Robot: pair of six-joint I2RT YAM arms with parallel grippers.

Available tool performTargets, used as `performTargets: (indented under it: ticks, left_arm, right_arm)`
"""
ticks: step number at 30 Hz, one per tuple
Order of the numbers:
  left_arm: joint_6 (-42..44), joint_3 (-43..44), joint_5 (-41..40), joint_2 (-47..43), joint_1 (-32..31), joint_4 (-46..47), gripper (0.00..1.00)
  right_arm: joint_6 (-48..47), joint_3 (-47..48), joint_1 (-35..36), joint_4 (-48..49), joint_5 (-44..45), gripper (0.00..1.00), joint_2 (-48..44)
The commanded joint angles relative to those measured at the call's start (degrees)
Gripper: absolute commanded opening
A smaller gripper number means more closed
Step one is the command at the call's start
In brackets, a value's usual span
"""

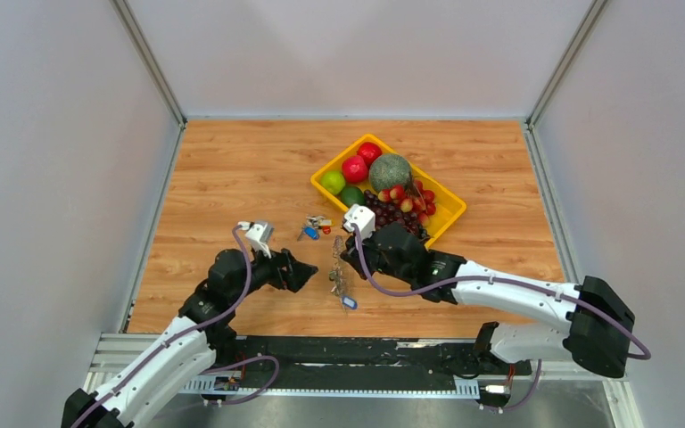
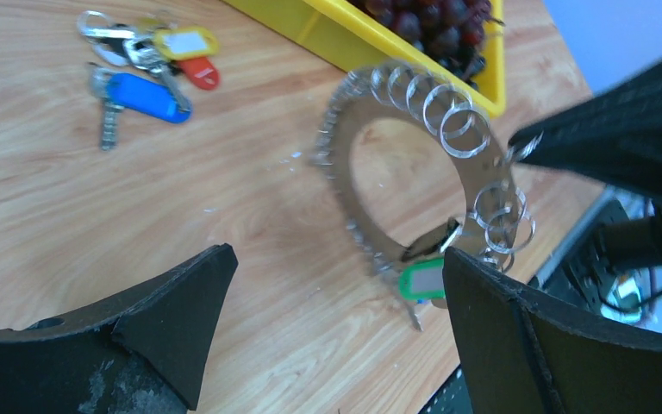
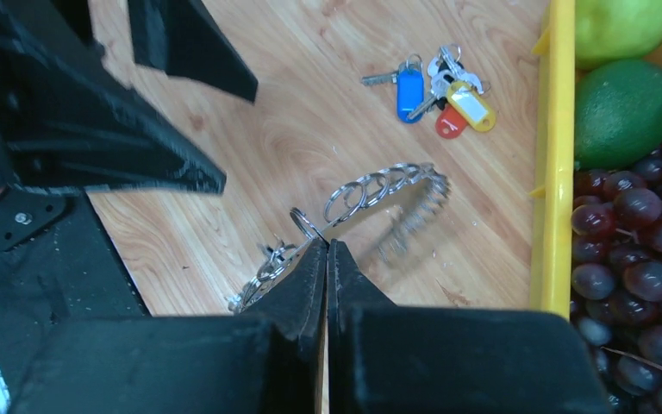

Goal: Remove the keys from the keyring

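Right tool (image 3: 327,246): pressed together on the rim of the ring (image 2: 338,159), pinching it among the small loops at centre frame of my right wrist view.
Left tool (image 2: 340,259): fingers wide apart, holding nothing, pointed at the flat face of the ring.
Ring: lifted on edge. From above it shows as a thin line running up and down the frame between my two tools. Whether its lower end touches the counter (image 2: 95,216) I cannot tell.
Green key (image 2: 422,280): hangs at the ring's lower right in the left wrist view, just beside the inner face of my left tool's right-hand finger. Its cap lies roughly across the frame and its blade is mostly hidden.
Blue key (image 1: 349,303): from above, at the ring's bottom end, toward the lower edge of the frame. I see only a bit of it in the left wrist view, just below the green key's cap.
Nearer arm: the left. The right is taken up with holding the ring.
What the move turns on: the green key sits off to the lower right of my left tool's gap, not in its middle, so I judge the tool must shift that way before it closes.
Risk: the small loops crowd the key and could get pinched with it.
Bunch (image 2: 151,65): upper left on the counter, well apart, not mine to touch.
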Motion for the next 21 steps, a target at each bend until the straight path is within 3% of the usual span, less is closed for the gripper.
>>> performTargets:
  ticks: [1,9,13,17,21]
  left_arm:
    - [3.31,-6.66,10.46,-3.04,0.39,16.73,1.00]
    - [1.95,-16.50,14.67,-7.77,0.33,41.08,0.94]
    - [1.29,-17.49,16.07,-7.81,0.31,44.76,0.92]
    - [1.83,-17.94,17.75,-6.03,-0.54,48.11,0.84]
    - [5.30,-16.95,17.35,-3.29,-4.08,48.44,0.81]
  right_arm:
    - [1.74,0.62,0.03,3.10,0.14,0.00,-4.66]
    - [1.78,2.02,0.01,1.42,-4.19,0.00,-10.77]
    - [1.76,2.12,0.01,0.74,-5.06,0.00,-13.21]
    - [2.28,2.24,-0.06,0.37,-4.67,0.00,-14.83]
    - [2.77,2.52,-0.03,0.42,-4.58,0.00,-16.19]
